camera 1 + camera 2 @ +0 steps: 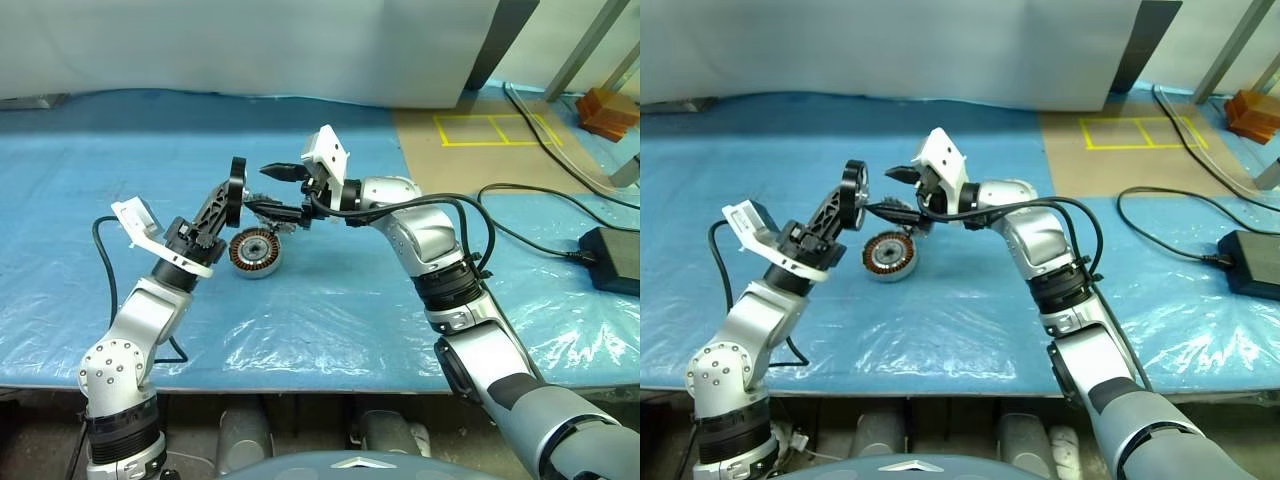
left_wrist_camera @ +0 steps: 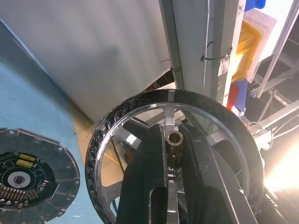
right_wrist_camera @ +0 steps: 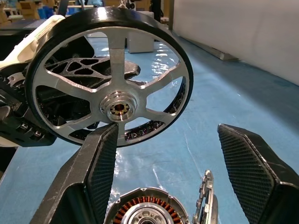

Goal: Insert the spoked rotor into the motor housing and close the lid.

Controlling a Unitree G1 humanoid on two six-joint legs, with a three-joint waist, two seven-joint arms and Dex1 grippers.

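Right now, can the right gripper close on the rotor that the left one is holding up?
Probably yes. The right gripper is open and faces the spoked rotor, which the left gripper holds upright by its hub above the motor housing. Nothing stands between them, and the rim's edge looks thin enough to fit between the open fingers.

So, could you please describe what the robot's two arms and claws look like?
Both arms are silver-grey metal with black joint rings. Each wrist carries a white camera bracket, and a black cable loops along each arm. The left claw and right claw each have two black fingers; the right's pads are mesh-textured.
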